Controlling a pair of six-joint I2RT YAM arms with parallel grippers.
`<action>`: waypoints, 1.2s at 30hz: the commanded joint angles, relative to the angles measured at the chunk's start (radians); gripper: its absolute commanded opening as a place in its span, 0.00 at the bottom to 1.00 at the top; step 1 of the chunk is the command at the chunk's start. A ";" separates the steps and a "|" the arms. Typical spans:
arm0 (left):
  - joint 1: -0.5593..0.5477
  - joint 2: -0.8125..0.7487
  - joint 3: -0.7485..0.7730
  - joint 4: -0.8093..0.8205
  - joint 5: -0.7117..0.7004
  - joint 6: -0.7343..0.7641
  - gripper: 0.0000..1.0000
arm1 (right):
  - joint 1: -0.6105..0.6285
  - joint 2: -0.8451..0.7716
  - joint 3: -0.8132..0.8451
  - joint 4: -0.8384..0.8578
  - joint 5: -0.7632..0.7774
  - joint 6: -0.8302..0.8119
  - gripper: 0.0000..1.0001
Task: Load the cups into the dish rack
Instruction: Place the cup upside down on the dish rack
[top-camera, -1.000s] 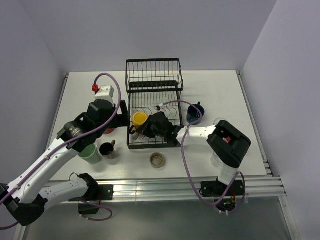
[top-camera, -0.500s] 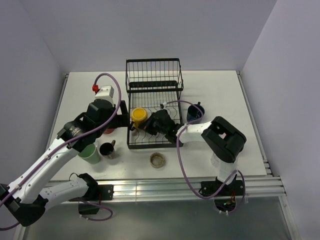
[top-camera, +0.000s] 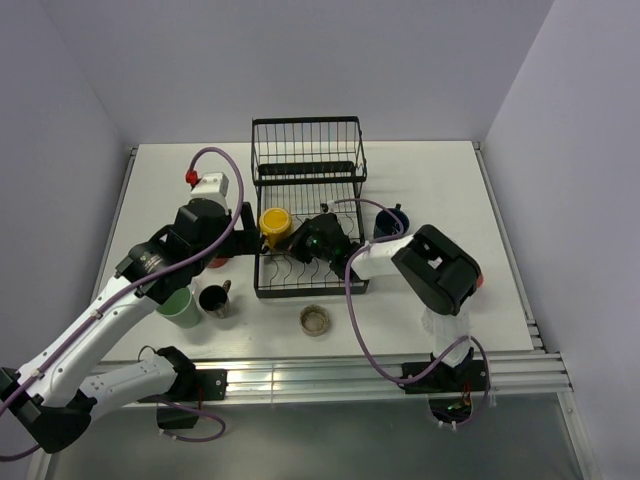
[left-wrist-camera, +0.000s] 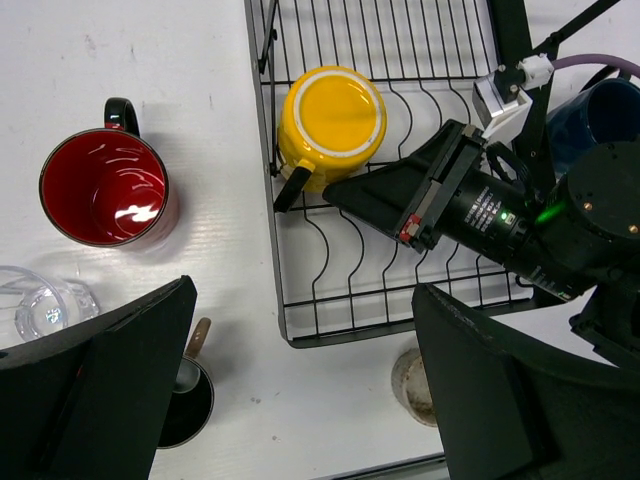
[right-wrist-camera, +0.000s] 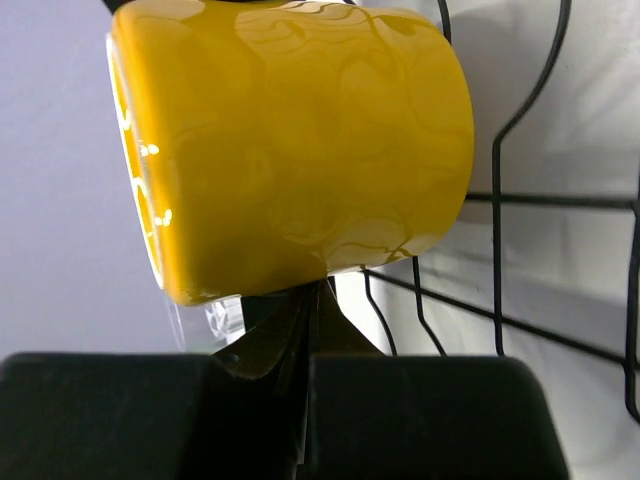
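The yellow mug (top-camera: 275, 222) (left-wrist-camera: 330, 110) (right-wrist-camera: 300, 150) is inside the black wire dish rack (top-camera: 305, 150) (left-wrist-camera: 300, 335) near its left wall, black handle toward the front. My right gripper (top-camera: 293, 243) (left-wrist-camera: 328, 190) (right-wrist-camera: 320, 290) reaches across the rack floor, shut, its tips against the mug's side by the handle. My left gripper (top-camera: 238, 235) (left-wrist-camera: 300, 300) hovers wide open above the rack's front left corner, holding nothing. On the table left of the rack stand a red mug (left-wrist-camera: 100, 190), a clear glass (left-wrist-camera: 40, 305), a black mug (top-camera: 213, 298) and a green tumbler (top-camera: 180, 307).
A navy mug (top-camera: 390, 225) (left-wrist-camera: 610, 105) stands just right of the rack. A low brownish glass (top-camera: 315, 320) (left-wrist-camera: 410, 385) sits in front of the rack. The rack's taller basket section is at the far end. Walls close in the table on three sides.
The right gripper and the yellow mug have slid together toward the far left of the rack floor. The left arm has stayed where it was.
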 joint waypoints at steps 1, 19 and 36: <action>0.007 -0.020 -0.016 0.023 0.002 0.012 0.97 | -0.020 0.029 0.048 0.099 -0.035 0.034 0.00; 0.016 -0.013 -0.008 0.014 0.005 0.021 0.97 | -0.089 0.103 0.117 0.184 -0.066 0.098 0.00; 0.021 -0.006 -0.011 0.003 0.009 0.012 0.96 | -0.146 0.175 0.213 0.193 -0.075 0.114 0.00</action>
